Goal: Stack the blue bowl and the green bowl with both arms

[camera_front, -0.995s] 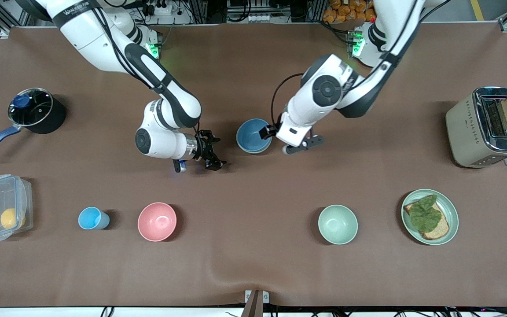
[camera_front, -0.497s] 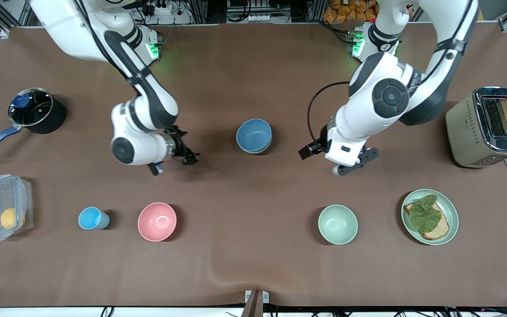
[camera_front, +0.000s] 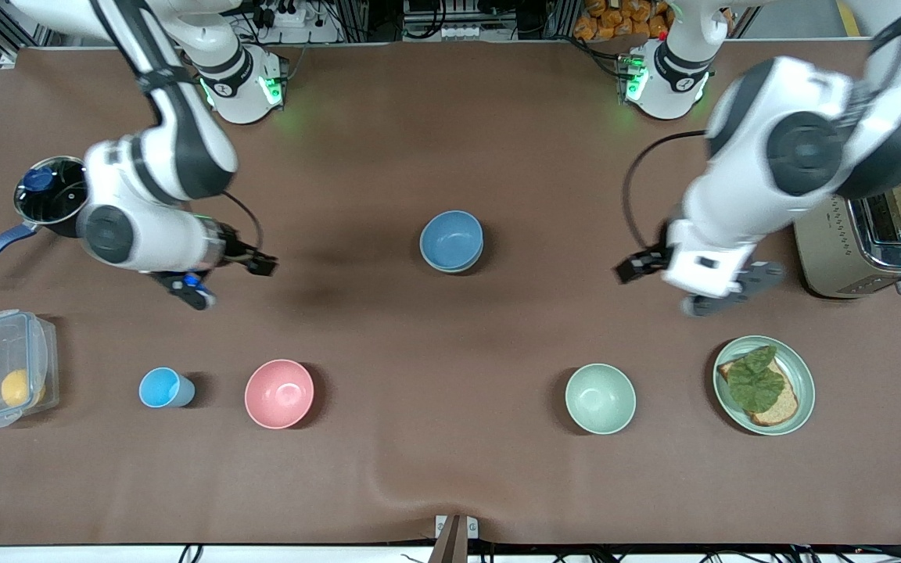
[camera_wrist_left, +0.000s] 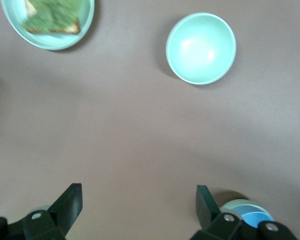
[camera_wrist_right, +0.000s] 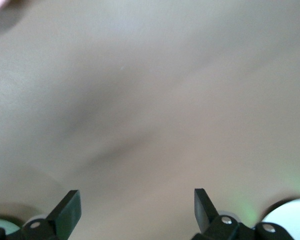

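Observation:
The blue bowl [camera_front: 451, 239] stands at the middle of the table, nested in the pale green bowl. Only the green bowl's rim [camera_wrist_left: 234, 203] shows around the blue bowl [camera_wrist_left: 251, 217] in the left wrist view. My left gripper [camera_front: 637, 269] is open and empty, up over bare table between the bowls and the toaster; its jaws [camera_wrist_left: 138, 195] stand wide apart. My right gripper [camera_front: 260, 264] is open and empty over bare table toward the right arm's end, with only cloth between its jaws [camera_wrist_right: 136, 197].
A mintier green bowl [camera_front: 600, 399] and a green plate [camera_front: 801, 367] with bread and a leaf lie nearer the front camera. A pink bowl [camera_front: 279, 393], light-blue cup [camera_front: 165, 388], plastic box [camera_front: 5, 367], pot [camera_front: 63, 195] and toaster [camera_front: 865, 227] stand around.
The left gripper left the blue bowl's rim and swung toward the toaster. The right gripper drew back toward the pot. The stacked bowls stayed put.

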Motion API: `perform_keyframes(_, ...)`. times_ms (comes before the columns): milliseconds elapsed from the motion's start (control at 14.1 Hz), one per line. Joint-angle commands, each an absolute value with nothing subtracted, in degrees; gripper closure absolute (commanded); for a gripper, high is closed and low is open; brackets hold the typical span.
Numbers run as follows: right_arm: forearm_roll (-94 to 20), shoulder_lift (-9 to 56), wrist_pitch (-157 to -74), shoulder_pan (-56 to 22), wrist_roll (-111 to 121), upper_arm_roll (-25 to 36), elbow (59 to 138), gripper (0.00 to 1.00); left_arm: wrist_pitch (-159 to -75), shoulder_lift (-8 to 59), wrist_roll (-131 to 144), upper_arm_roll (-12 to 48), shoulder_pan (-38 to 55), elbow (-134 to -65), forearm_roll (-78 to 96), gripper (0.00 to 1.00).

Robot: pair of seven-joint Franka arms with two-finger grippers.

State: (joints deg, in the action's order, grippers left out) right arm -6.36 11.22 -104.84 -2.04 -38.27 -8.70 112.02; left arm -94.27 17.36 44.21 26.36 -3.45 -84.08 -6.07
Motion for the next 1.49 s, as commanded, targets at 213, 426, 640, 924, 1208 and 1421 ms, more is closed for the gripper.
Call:
perform_keyframes(213, 0.35, 1.51, -102.3, -0.97, -10.94, -2.03, 113.73, 0.0, -85.18, 13.37, 19.83, 26.81, -8.96, -83.85, -13.25, 0.0)
perform_keyframes(426, 0.35, -1.04, -102.22, -1.49, -1.08, 1.31, 112.51, 0.0, -81.49, 11.78, 8.38, 22.53, -8.02, -84.2, -14.24, 0.0)
perform_keyframes(640, 0.61, -1.32, -96.18, -1.06, 8.76, 3.33, 105.41, 0.0, -80.33, 7.67, 8.52, 8.47, 3.23, -86.39, -7.52, 0.0)
perform_keyframes(924, 0.88, -1.05, -91.67, -1.05, 11.6, 4.31, 99.5, 0.0, -80.95, 4.14, 12.02, 7.46, 3.87, -87.45, -1.93, 0.0)
perform_keyframes(1208, 0.79, -1.05, -91.23, -0.88, 10.99, 3.69, 96.78, 0.0, -85.06, 2.12, 12.57, 7.56, 3.08, -87.1, -0.53, 0.0)
perform_keyframes(1421, 0.79, -0.97, -89.74, -0.62, 10.9, 2.47, 95.54, 0.0, -86.22, 1.67, 11.08, 8.0, 1.41, -86.84, -0.7, 0.0)
